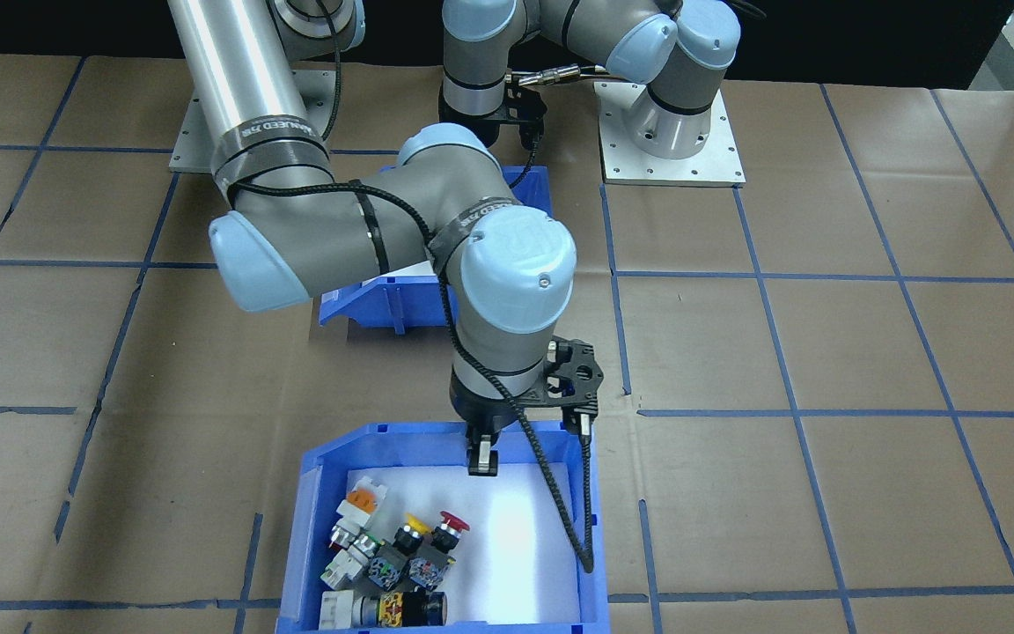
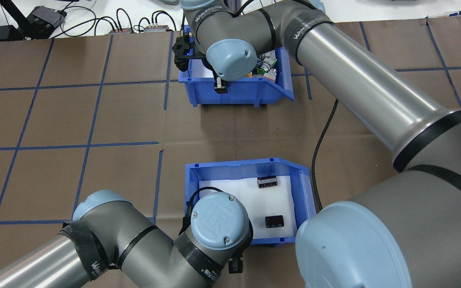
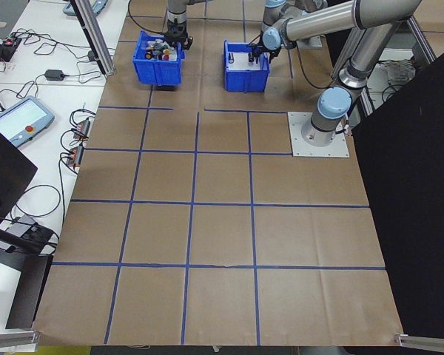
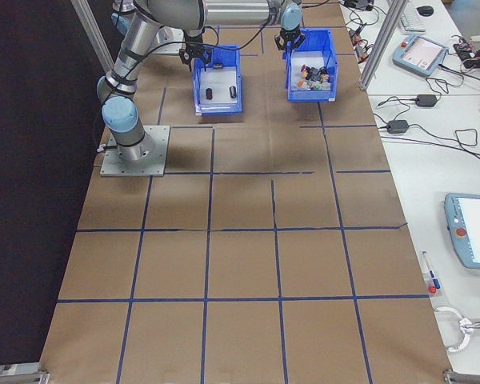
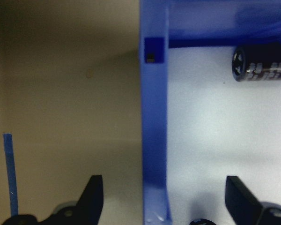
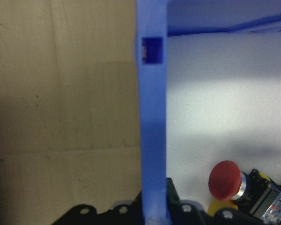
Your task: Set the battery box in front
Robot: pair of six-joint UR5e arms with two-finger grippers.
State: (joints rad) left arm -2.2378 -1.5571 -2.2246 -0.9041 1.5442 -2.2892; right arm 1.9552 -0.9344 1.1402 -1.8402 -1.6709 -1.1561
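**Item 1, nearest the robot: left gripper (image 5: 166,199).** The jaws are spread wide and hold nothing. They straddle the 6 o'clock wall of the battery box (image 2: 238,170). One of the fingers (image 5: 94,194) hangs outside over the brown paper and the other hangs inside over the white foam (image 2: 246,192). Neither finger touches the wall.

**Item 2: battery box.** A blue bin standing on the table (image 2: 94,120) just ahead of the robot, with its sloped side toward 3 o'clock in the overhead view. It sits at 6 o'clock from the switch bin (image 2: 238,94), and the two are well apart. Three dark cylinders lie apart on the foam, one (image 2: 267,182) toward 12 o'clock, one (image 2: 274,221) toward 5 o'clock and one hidden from overhead by the left wrist. The left wrist hides the corner at 7 o'clock.

**Item 3: black cable (image 2: 320,132).** It hangs from the right arm and runs down past the battery box's 3 o'clock side.

**Item 4: bare stretch of table.** Brown paper lying between the two bins, with a grid of blue tape off to the side.

**Item 5, farthest: right gripper (image 2: 220,86).** The jaws appear drawn together on the switch bin's 6 o'clock wall, with the dark fingers tight against the blue plastic on both sides.

**Item 6: switch bin.** A blue bin with a foam floor. Coloured push-button switches (image 1: 401,555) are heaped toward its 3 o'clock end, and a red mushroom button (image 6: 225,177) lies near the gripped wall.
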